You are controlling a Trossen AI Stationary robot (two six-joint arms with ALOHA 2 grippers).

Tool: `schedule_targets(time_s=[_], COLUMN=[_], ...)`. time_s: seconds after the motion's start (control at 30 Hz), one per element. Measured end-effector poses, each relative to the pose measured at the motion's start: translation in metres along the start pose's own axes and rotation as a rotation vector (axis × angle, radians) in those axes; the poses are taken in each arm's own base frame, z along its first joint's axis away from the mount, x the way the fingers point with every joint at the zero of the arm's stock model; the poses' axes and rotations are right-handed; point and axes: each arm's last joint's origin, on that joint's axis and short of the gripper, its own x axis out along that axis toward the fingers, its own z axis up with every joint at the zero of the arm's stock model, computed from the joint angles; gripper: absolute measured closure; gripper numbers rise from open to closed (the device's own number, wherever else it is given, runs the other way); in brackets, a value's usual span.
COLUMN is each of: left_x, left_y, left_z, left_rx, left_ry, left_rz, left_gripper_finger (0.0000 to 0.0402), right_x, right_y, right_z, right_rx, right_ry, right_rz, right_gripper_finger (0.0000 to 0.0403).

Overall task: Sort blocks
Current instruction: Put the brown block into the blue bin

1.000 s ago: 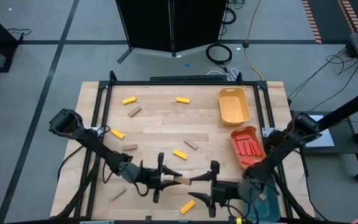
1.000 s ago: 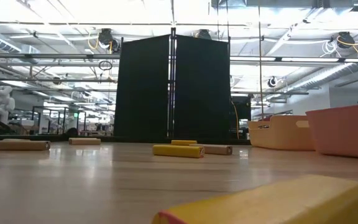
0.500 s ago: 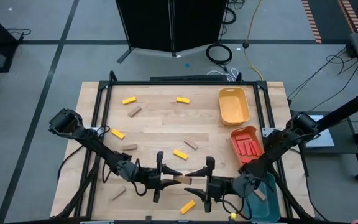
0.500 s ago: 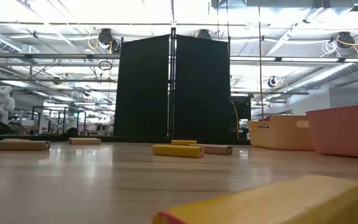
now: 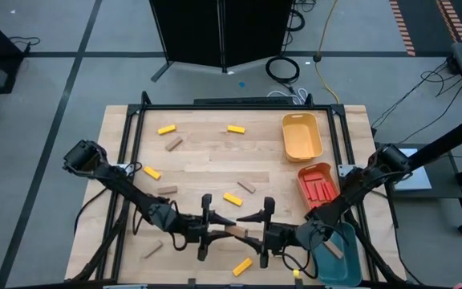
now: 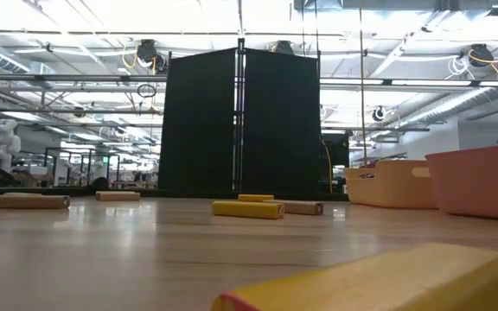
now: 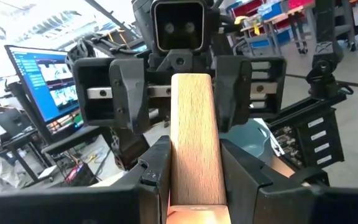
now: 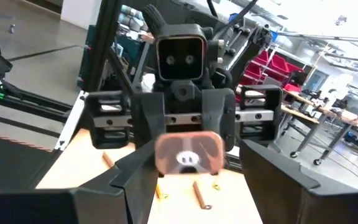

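Note:
My left gripper (image 5: 216, 230) is above the table's near middle, shut on a plain tan wooden block (image 5: 233, 233) that points toward the table's right. My right gripper (image 5: 249, 233) faces it, open. Its fingers (image 7: 128, 84) stand on either side of the block's free end (image 8: 188, 153) without touching it. Other yellow blocks (image 5: 232, 198) and tan blocks (image 5: 246, 187) lie flat on the table. The low view shows neither gripper. My left gripper holds the tan block by its left end (image 7: 194, 186), pinched between the two fingers (image 7: 154, 168) by its long side faces. The fingers come level from the table's left and lie along the block. It is lifted clear and sticks out level past the fingertips.
An orange tray (image 5: 301, 148) stands at the far right, and a red tray (image 5: 305, 172) with red blocks stands nearer. A teal tray (image 5: 350, 241) at the near right corner holds one tan block. A yellow block (image 5: 242, 266) lies below the grippers. The middle boards hold a yellow block and a tan block.
My right gripper has moved level toward the table's left, closing on my left gripper until its open fingers stand around the block's free end. The held block has risen a little and turned slightly.

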Motion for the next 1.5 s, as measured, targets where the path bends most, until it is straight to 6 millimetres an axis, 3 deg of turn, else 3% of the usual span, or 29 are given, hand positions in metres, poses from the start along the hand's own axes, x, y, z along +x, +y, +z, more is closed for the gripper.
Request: schedule_targets(time_s=[0.2, 0.63, 0.97, 1.03, 1.23, 1.4, 1.5], left_x=[0.003, 0.005, 0.006, 0.006, 0.002, -0.021, -0.039], left_y=[0.007, 0.01, 0.012, 0.013, 0.019, 0.035, 0.046], left_z=[-0.003, -0.004, -0.005, -0.006, 0.001, 0.018, 0.008], left_rx=[-0.001, -0.025, -0.018, -0.015, 0.053, 0.099, 0.124], left_ry=[-0.002, -0.009, -0.007, -0.005, 0.049, 0.277, 0.431], left_rz=[0.009, 0.003, 0.01, 0.012, 0.121, 0.336, 0.342], left_gripper_finger=[0.0304, 0.0304, 0.03, 0.0286, 0.0199, 0.0151, 0.0148], right_x=[0.005, 0.011, 0.011, 0.011, 0.01, -0.001, -0.012], right_y=[-0.003, -0.011, -0.012, -0.012, -0.016, -0.028, -0.043], right_z=[0.001, 0.001, 0.002, 0.002, 0.003, 0.008, 0.013], right_rx=[0.049, 0.045, 0.04, 0.041, 0.052, 0.031, 0.071], right_ry=[-0.043, -0.064, -0.065, -0.061, -0.034, 0.072, 0.15], right_rz=[0.089, 0.065, 0.057, 0.046, -0.033, -0.182, -0.226], right_gripper_finger=[0.0188, 0.0196, 0.0307, 0.0326, 0.0326, 0.0326, 0.0322])
